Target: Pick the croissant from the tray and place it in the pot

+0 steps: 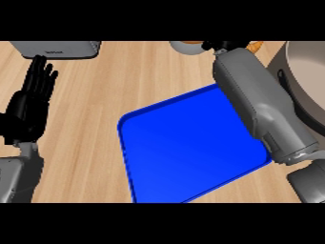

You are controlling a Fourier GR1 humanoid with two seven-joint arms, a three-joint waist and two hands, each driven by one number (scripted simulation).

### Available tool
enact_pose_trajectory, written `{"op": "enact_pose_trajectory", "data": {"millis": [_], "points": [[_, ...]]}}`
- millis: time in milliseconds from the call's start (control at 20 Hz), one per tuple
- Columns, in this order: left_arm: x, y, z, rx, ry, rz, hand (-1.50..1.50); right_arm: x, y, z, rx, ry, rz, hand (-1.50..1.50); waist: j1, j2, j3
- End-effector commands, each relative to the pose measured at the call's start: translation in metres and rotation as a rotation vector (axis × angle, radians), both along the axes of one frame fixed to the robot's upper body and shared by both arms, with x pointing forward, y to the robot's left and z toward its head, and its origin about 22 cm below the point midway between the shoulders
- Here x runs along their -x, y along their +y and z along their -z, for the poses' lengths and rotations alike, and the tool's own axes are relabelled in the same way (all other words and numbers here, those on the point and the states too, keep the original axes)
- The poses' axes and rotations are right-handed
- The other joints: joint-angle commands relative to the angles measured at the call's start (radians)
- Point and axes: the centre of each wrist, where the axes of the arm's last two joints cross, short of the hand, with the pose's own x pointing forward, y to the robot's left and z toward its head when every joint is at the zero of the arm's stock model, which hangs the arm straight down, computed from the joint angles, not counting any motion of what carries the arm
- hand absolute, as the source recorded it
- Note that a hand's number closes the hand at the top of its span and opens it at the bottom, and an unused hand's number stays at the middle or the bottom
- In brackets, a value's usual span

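A: Where is the croissant?

B: Not on the blue tray; its whole floor shows bare blue. Beyond the tray's far corner, at the top edge of the view, an orange-brown sliver sits just beside the right hand. That may be the croissant, but only a scrap shows.

A: Which way does it point? Where does its long axis run?

B: I cannot tell; too little of it shows.

A: Is the right hand holding it?

B: I cannot tell that either. The hand is cut off by the top edge, so whether it grips anything is unclear.

A: And the other hand?

B: The left hand is well to the left of the tray, released, fingers straight and pointing up, resting.

A: What about edges and open room?

B: The tray lies turned like a diamond on the wooden counter. The right forearm crosses its right corner. The pot stands to the tray's right, near it, its mouth open upward. Bare wood lies left of the tray. Beyond the tray stand a grey appliance, far left, and a white round object beside the right hand.
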Motion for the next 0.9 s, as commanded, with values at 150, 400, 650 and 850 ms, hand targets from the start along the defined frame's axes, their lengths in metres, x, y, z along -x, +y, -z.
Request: {"op": "enact_pose_trajectory", "data": {"millis": [150,400,650,850], "points": [[0.009,0.002,0.009,0.003,0.022,-0.012,0.00,0.007,-0.019,0.002,0.018,-0.068,0.232,1.50,-0.030,-0.007,0.003],[0.009,0.015,-0.002,0.001,0.019,-0.043,0.00,0.010,-0.084,-0.024,-0.010,-0.015,0.299,1.50,-0.028,-0.004,0.004],[0.006,0.011,0.002,0.014,0.012,-0.053,0.00,0.040,-0.154,-0.005,-0.015,-0.005,0.310,1.50,-0.050,-0.005,0.003],[0.008,0.009,-0.006,0.004,-0.008,-0.020,0.00,0.074,-0.209,0.002,-0.018,-0.034,0.324,1.50,-0.031,0.000,0.004]]}}
